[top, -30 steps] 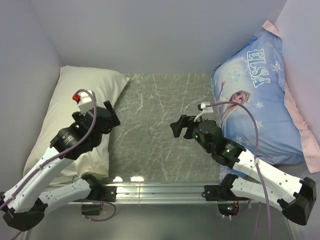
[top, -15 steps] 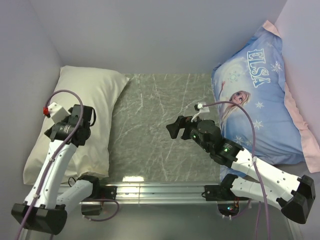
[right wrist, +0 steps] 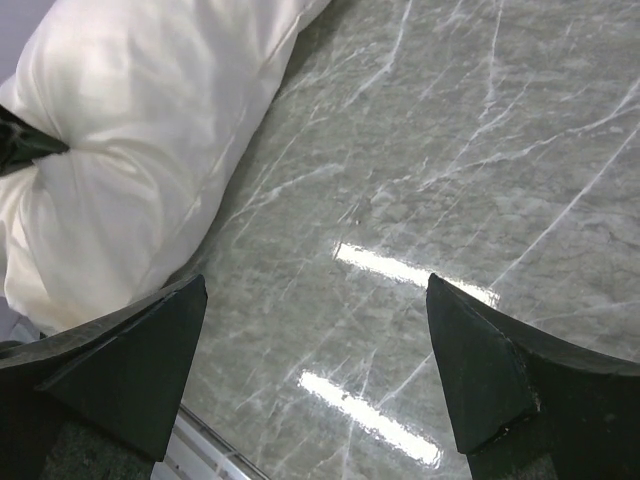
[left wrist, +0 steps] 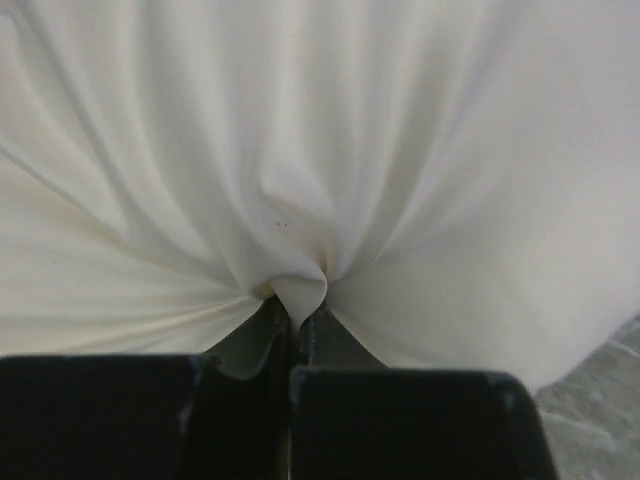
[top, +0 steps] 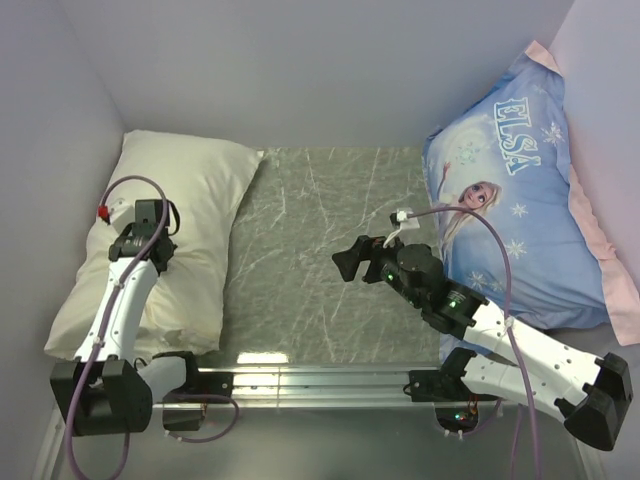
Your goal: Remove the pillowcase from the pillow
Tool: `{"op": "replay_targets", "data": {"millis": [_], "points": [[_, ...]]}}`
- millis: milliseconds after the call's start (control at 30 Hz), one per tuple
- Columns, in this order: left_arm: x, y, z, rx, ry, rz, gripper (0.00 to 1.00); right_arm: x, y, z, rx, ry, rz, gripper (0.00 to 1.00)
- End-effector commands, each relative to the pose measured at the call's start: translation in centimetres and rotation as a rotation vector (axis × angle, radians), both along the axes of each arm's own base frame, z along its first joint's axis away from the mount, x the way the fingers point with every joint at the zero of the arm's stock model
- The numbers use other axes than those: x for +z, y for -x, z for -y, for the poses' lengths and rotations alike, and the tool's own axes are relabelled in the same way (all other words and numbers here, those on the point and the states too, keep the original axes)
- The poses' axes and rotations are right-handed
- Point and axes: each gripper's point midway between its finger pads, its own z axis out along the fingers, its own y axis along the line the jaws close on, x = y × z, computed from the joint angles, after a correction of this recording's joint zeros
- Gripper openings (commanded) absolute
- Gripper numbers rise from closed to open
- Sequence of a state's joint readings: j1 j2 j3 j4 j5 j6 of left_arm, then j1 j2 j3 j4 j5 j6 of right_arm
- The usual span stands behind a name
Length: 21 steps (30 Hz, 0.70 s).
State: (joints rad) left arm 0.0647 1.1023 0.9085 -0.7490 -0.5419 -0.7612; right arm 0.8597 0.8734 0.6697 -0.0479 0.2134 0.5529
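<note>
As the left gripper [left wrist: 298,325] clamps the pillowcase [left wrist: 330,140] for pulling,
right gripper [right wrist: 315,365] hovers right of it, jaws apart.

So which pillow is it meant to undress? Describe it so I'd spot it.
Start at the grey marble table; along its left edge lies the pillowcase, stuffed full, with the left claw pinching a fold of it. It is plain cream, while the Elsa pillow on the right is blue and printed.
</note>
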Motion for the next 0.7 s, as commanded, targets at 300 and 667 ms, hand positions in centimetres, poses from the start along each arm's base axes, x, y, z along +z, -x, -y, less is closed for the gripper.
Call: {"op": "replay_targets", "data": {"millis": [300,667], "points": [[18.9,-9.6,15.4,-0.455,0.114,0.385,0.0,3.2,-0.9,-1.1,0.011,-0.028,0.072,0.97],[20.1,-9.7,24.8,-0.642,0.206,0.412,0.0,4.3,3.1,-5.5,0.157,-0.063,0.102,0.91]]}}
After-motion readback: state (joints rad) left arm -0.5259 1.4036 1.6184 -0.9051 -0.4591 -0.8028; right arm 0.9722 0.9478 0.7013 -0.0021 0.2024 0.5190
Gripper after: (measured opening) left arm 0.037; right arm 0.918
